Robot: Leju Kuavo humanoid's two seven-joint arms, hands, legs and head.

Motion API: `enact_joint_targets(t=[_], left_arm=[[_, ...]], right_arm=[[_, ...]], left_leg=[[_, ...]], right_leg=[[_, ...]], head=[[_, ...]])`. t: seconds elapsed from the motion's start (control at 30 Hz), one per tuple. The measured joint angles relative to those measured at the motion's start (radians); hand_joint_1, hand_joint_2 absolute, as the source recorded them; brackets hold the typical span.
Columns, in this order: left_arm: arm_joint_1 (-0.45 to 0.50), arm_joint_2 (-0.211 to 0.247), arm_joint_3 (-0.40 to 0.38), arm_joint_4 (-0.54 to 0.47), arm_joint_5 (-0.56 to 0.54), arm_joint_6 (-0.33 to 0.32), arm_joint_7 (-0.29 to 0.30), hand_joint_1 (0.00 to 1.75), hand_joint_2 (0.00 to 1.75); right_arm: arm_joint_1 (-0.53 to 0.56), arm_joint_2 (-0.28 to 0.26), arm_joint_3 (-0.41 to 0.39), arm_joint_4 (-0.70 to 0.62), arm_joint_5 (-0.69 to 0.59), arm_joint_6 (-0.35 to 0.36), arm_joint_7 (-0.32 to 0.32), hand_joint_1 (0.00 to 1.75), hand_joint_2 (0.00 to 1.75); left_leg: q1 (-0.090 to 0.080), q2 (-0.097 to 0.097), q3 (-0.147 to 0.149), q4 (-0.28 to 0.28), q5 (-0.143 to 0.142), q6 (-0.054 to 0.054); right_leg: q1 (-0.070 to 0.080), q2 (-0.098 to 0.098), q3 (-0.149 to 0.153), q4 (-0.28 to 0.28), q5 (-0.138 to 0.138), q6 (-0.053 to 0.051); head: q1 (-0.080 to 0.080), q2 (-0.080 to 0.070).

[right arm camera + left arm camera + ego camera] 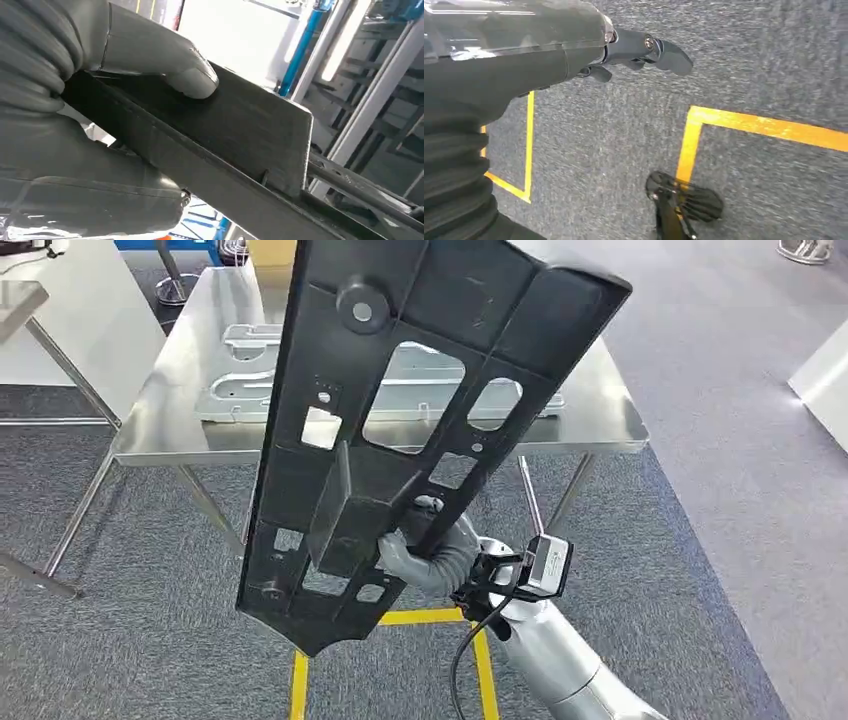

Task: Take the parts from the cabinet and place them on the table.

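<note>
The right hand (425,545) grips a long black plastic panel (400,430) by a raised rectangular block near the panel's lower end; in the right wrist view the thumb (187,75) is pressed flat against the block's dark face (240,125) with the rest of the hand closed beneath it. The panel is held in the air, tilted, its upper end toward 1 o'clock and its lower end toward 7 o'clock in the head view, and it carries several cut-out windows and a round boss near the upper end. Behind and below the panel, at 12 o'clock, stands a stainless steel table (160,430). A flat silver metal part (240,390) lies on the tabletop, partly visible through the panel's windows. The left hand (634,52) hangs above grey carpet (614,150) marked with yellow tape lines (744,125); its fingers are lightly curled and hold nothing. Yellow tape also shows on the carpet at 6 o'clock in the head view, below the panel's lower end.
</note>
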Motion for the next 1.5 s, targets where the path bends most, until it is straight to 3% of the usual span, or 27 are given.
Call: enact_joint_targets(t=[0.1,0.2,0.27,0.33,0.37,0.43,0.5,0.53,0.57,0.67,0.7,0.77,0.83,0.87,0.9,0.93,0.97,1.0,1.03,1.1,1.2,1.27,1.33,1.4,1.43,1.47,1.5], left_arm=[[-0.003,-0.004,0.000,0.000,0.000,0.000,0.000,0.00,1.75],[-0.009,-0.006,-0.001,0.000,0.000,-0.001,-0.001,0.00,1.75],[-0.012,-0.005,-0.001,0.000,0.000,0.000,-0.001,0.00,1.75],[-0.008,-0.002,-0.001,0.000,0.000,0.000,0.000,0.00,1.75],[-0.005,-0.003,-0.001,0.000,0.000,0.000,0.001,0.00,1.75],[-0.004,-0.003,-0.001,0.000,0.000,0.000,0.001,0.00,1.75],[-0.003,-0.002,-0.001,0.000,0.000,0.000,0.000,0.00,1.75],[0.000,-0.002,-0.001,0.000,0.000,0.000,0.001,0.00,1.75],[-0.003,-0.003,-0.001,0.000,0.000,0.000,0.001,0.00,1.75],[0.000,-0.003,-0.001,0.000,0.000,0.000,-0.002,0.00,1.75],[-0.001,-0.003,-0.001,0.000,0.000,0.000,-0.003,0.00,1.75],[-0.003,-0.002,-0.001,0.000,0.000,0.001,-0.003,0.00,1.75],[-0.003,-0.002,-0.001,0.000,0.000,0.003,-0.004,0.00,1.75],[-0.001,-0.002,-0.001,0.000,0.000,0.003,-0.005,0.00,1.75],[0.000,-0.002,-0.001,0.000,0.000,0.003,-0.007,0.00,1.75],[0.000,-0.002,-0.001,0.000,0.000,0.002,-0.008,0.00,1.75],[-0.002,-0.002,-0.001,0.000,0.000,0.002,-0.010,0.00,1.75],[-0.002,-0.002,-0.001,0.000,0.000,0.002,-0.011,0.00,1.75],[0.001,-0.004,-0.001,0.000,0.000,0.002,-0.011,0.00,1.75],[0.000,-0.004,-0.001,0.000,0.000,0.001,-0.009,0.00,1.75],[-0.005,-0.001,-0.001,0.000,0.000,0.000,-0.009,0.00,1.75],[-0.010,-0.001,-0.001,0.000,0.000,0.000,-0.009,0.00,1.75],[-0.009,0.003,-0.001,0.000,0.000,0.000,-0.008,0.00,1.75],[-0.006,0.003,-0.001,0.000,0.000,0.000,-0.009,0.00,1.75],[-0.006,0.003,-0.001,0.000,0.000,0.001,-0.010,0.00,1.75],[-0.006,0.003,-0.001,0.000,0.000,0.001,-0.012,0.00,1.75],[-0.004,0.004,-0.001,0.000,0.000,0.002,-0.014,0.00,1.75]], right_arm=[[0.001,0.000,0.000,0.003,0.000,-0.001,0.000,1.66,1.75],[-0.002,0.003,0.000,0.002,0.000,-0.001,-0.001,1.66,1.75],[-0.004,0.008,0.000,0.002,0.000,-0.001,-0.001,1.66,1.75],[-0.002,0.008,0.000,0.003,0.000,-0.001,-0.001,1.66,1.75],[0.000,0.008,0.000,0.003,0.000,-0.001,-0.001,1.66,1.75],[0.000,0.008,0.000,0.005,0.000,-0.001,-0.001,1.66,1.75],[0.000,0.008,0.000,0.005,0.000,-0.001,-0.001,1.66,1.75],[-0.001,0.008,0.000,0.006,0.000,-0.001,-0.001,1.66,1.75],[-0.002,0.008,0.001,0.007,-0.001,0.000,-0.001,1.66,1.75],[-0.003,0.010,0.002,0.006,0.000,0.000,-0.001,1.66,1.75],[-0.003,0.010,0.002,0.004,0.000,0.000,-0.001,1.66,1.75],[-0.006,0.010,0.002,0.004,-0.001,0.000,-0.002,1.66,1.75],[-0.002,0.010,0.002,0.004,-0.001,-0.001,-0.002,1.66,1.75],[-0.001,0.010,0.002,0.004,-0.001,-0.003,-0.002,1.66,1.75],[-0.001,0.009,0.002,0.004,-0.001,-0.005,-0.002,1.66,1.75],[0.000,0.009,0.002,0.004,-0.001,-0.008,-0.003,1.66,1.75],[0.001,0.009,0.000,0.003,-0.006,-0.010,-0.006,1.66,1.75],[0.002,0.009,-0.002,0.002,-0.013,-0.009,-0.008,1.66,1.75],[0.003,0.009,-0.005,-0.001,-0.024,-0.007,-0.012,1.66,1.75],[0.006,0.010,-0.010,-0.008,-0.035,-0.003,-0.016,1.66,1.75],[0.008,0.016,-0.013,-0.020,-0.039,-0.003,-0.016,1.66,1.75],[0.007,0.019,-0.014,-0.021,-0.041,-0.003,-0.016,1.66,1.75],[0.012,0.019,-0.014,-0.021,-0.041,-0.003,-0.016,1.66,1.75],[0.017,0.019,-0.014,-0.021,-0.042,-0.001,-0.016,1.66,1.75],[0.020,0.019,-0.015,-0.022,-0.041,0.000,-0.016,1.66,1.75],[0.021,0.020,-0.016,-0.026,-0.041,0.000,-0.016,1.66,1.75],[0.021,0.020,-0.017,-0.030,-0.040,-0.002,-0.016,1.66,1.75]], left_leg=[[-0.002,-0.002,0.024,-0.001,-0.015,-0.020],[0.000,0.003,0.007,0.060,-0.004,-0.032],[0.003,0.004,-0.073,0.188,-0.025,-0.047],[0.007,0.004,-0.162,0.293,-0.104,-0.055],[0.009,0.004,-0.186,0.301,-0.120,-0.060],[0.015,0.005,-0.179,0.214,-0.073,-0.064],[0.019,0.008,-0.138,0.048,0.072,-0.063],[0.016,0.015,-0.144,0.022,0.129,-0.058],[0.009,0.017,-0.140,0.020,0.099,-0.046],[0.011,0.012,-0.120,0.015,0.106,-0.023],[0.013,0.010,-0.107,0.005,0.103,-0.018],[0.012,0.009,-0.092,0.002,0.090,-0.008],[0.009,0.007,-0.075,0.002,0.071,-0.004],[0.007,0.006,-0.064,0.002,0.062,-0.003],[0.004,0.005,-0.050,0.002,0.052,-0.002],[0.002,0.003,-0.033,0.002,0.040,-0.001],[-0.004,0.010,-0.014,0.002,0.027,0.001],[-0.008,0.011,0.001,0.000,0.016,0.001],[-0.010,0.013,0.015,0.000,0.003,-0.001],[-0.019,0.022,0.029,-0.005,-0.025,-0.012],[-0.018,0.025,0.034,0.040,-0.014,-0.027],[-0.010,0.017,-0.026,0.162,-0.023,-0.039],[-0.001,0.017,-0.117,0.280,-0.102,-0.053],[0.009,0.017,-0.163,0.295,-0.148,-0.062],[0.013,0.017,-0.162,0.259,-0.131,-0.067],[0.018,0.016,-0.149,0.187,-0.081,-0.073],[0.022,0.007,-0.133,0.103,-0.001,-0.080]], right_leg=[[0.008,0.001,0.004,-0.019,-0.002,-0.012],[-0.001,0.002,0.045,-0.038,-0.013,-0.028],[-0.003,0.000,0.063,-0.039,-0.031,-0.035],[-0.003,0.002,0.082,-0.039,-0.050,-0.035],[-0.005,0.004,0.095,-0.039,-0.061,-0.033],[-0.008,0.005,0.125,-0.038,-0.083,-0.027],[-0.011,0.003,0.156,-0.038,-0.111,-0.017],[-0.009,0.004,0.169,-0.031,-0.121,-0.010],[-0.008,0.006,0.163,-0.038,-0.123,-0.004],[-0.007,0.005,0.173,-0.031,-0.121,0.017],[-0.011,0.002,0.156,0.009,-0.115,0.021],[-0.011,0.003,0.064,0.152,-0.121,0.030],[-0.011,0.003,-0.039,0.278,-0.205,0.031],[-0.011,0.003,-0.068,0.297,-0.233,0.028],[-0.010,0.003,-0.079,0.282,-0.235,0.026],[-0.008,0.003,-0.073,0.234,-0.210,0.019],[-0.002,-0.001,-0.053,0.152,-0.152,0.004],[0.005,-0.014,-0.035,0.079,-0.087,-0.012],[0.022,-0.048,-0.023,-0.004,0.015,-0.035],[0.026,-0.028,-0.015,-0.014,0.016,-0.035],[0.014,-0.004,0.020,-0.032,0.009,-0.046],[0.013,0.005,0.039,-0.032,-0.007,-0.057],[0.012,0.021,0.054,-0.032,-0.024,-0.055],[0.008,0.039,0.075,-0.032,-0.042,-0.049],[0.005,0.047,0.088,-0.031,-0.052,-0.045],[0.001,0.055,0.105,-0.030,-0.065,-0.040],[-0.003,0.061,0.119,-0.027,-0.078,-0.034]], head=[[0.003,0.000],[0.002,0.000],[0.002,0.000],[0.001,0.000],[0.001,0.000],[0.001,0.000],[0.002,0.000],[0.002,0.000],[0.001,0.000],[0.001,0.000],[0.002,0.000],[0.002,0.000],[0.002,0.000],[0.002,0.000],[0.002,0.000],[0.002,0.000],[0.002,0.000],[0.002,0.000],[0.002,0.000],[0.002,0.000],[0.001,0.000],[0.002,0.000],[0.001,0.000],[0.001,0.000],[0.001,0.000],[0.002,0.000],[0.002,0.000]])
